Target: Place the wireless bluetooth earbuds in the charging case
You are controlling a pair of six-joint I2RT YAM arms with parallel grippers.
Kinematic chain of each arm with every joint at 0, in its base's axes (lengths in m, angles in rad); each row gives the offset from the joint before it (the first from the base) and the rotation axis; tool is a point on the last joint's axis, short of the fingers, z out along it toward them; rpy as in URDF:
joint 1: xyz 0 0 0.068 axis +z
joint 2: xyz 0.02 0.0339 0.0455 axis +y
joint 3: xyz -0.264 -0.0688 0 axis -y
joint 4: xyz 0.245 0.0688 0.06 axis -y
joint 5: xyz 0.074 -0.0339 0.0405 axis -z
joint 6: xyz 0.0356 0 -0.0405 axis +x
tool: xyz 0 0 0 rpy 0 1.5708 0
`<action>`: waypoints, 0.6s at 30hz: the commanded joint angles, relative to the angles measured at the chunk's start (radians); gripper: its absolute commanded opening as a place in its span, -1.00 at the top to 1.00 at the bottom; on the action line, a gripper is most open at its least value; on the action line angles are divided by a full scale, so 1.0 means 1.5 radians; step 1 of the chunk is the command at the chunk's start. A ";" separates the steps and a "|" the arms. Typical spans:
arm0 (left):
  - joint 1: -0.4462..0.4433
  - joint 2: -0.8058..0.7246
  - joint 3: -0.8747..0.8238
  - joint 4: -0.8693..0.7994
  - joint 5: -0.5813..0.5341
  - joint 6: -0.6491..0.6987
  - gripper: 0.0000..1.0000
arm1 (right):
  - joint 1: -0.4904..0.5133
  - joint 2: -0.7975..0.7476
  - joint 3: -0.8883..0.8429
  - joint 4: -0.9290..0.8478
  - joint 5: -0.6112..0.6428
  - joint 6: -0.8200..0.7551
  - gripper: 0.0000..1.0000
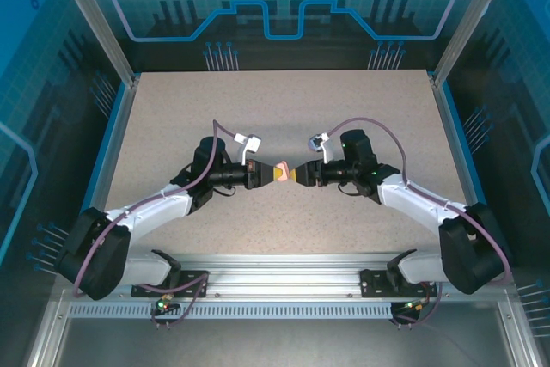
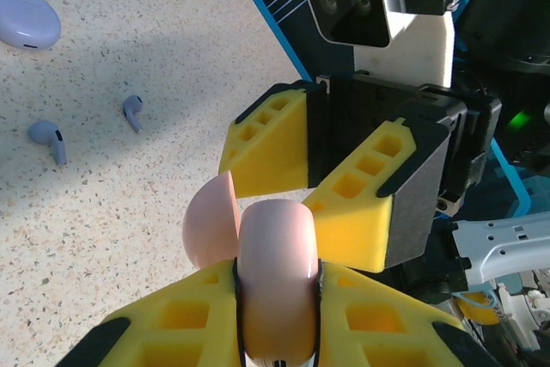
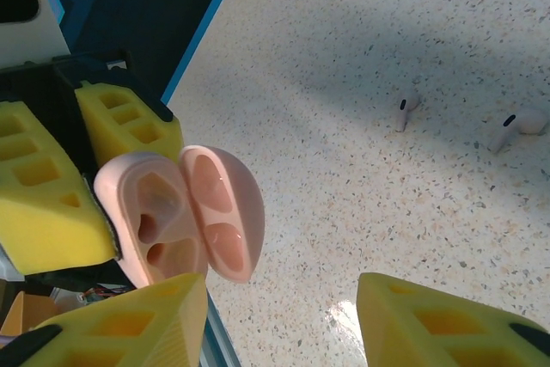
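Note:
My left gripper (image 2: 277,279) is shut on the pink charging case (image 2: 277,255) and holds it above the table, its lid (image 2: 210,221) swung open. The case's two empty sockets (image 3: 153,229) and open lid (image 3: 222,212) face the right wrist camera. My right gripper (image 3: 284,302) is open just in front of the case, with nothing between its yellow fingers (image 3: 129,324). Two purplish-grey earbuds (image 2: 49,139) (image 2: 133,112) lie on the table. Two pale pinkish earbuds (image 3: 406,109) (image 3: 516,125) lie on the table too. In the top view the two grippers (image 1: 268,174) (image 1: 298,174) meet at mid-table around the case (image 1: 282,170).
A closed lilac round case (image 2: 26,25) lies on the speckled tabletop (image 1: 284,109) near the purplish-grey earbuds. A blue rail (image 2: 266,6) edges the table. Dark blue patterned walls enclose the workspace.

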 commanded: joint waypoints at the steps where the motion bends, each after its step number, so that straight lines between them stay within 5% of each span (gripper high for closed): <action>1: 0.000 -0.021 0.021 0.020 0.022 0.001 1.00 | -0.004 0.016 0.019 0.027 -0.025 0.004 0.01; 18: -0.001 -0.017 0.024 0.021 0.026 0.000 1.00 | 0.018 0.049 0.045 0.038 -0.033 0.007 0.18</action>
